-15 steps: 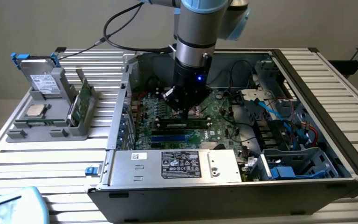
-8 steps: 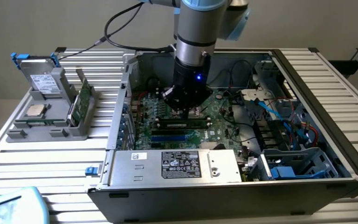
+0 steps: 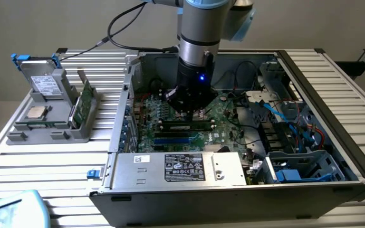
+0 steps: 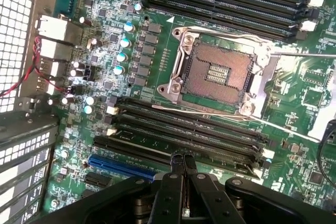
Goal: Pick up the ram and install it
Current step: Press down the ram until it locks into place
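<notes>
The gripper (image 4: 183,165) is closed on nothing, right above the ram (image 3: 186,127) – it sits in a slot on the motherboard (image 4: 294,103), inside the computer case (image 3: 233,204).

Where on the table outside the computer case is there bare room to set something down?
The slatted table is bare in front of the grey parts holder, between it and the case's near corner, and along the strip behind the holder. Inside the case it is crowded: the gripper hangs over the motherboard, and cables fill the exterior view's right.
</notes>
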Controlling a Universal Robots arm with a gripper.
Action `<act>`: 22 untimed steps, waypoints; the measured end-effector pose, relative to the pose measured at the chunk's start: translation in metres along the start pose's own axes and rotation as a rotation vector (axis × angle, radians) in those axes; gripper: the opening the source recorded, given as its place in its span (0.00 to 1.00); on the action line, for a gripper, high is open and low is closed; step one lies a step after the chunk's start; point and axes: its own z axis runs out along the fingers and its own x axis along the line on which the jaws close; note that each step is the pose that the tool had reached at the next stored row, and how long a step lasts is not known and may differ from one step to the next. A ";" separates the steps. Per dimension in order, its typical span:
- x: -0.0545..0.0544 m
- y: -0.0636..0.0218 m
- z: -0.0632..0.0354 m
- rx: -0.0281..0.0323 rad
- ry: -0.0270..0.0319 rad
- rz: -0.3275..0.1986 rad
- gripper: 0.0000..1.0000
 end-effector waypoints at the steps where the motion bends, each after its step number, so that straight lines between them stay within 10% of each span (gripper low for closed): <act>1: 0.000 0.0000 -0.0002 0.0023 -0.0007 0.008 0.11; 22: 0.000 -0.0002 -0.0060 0.0477 -0.0117 0.180 0.11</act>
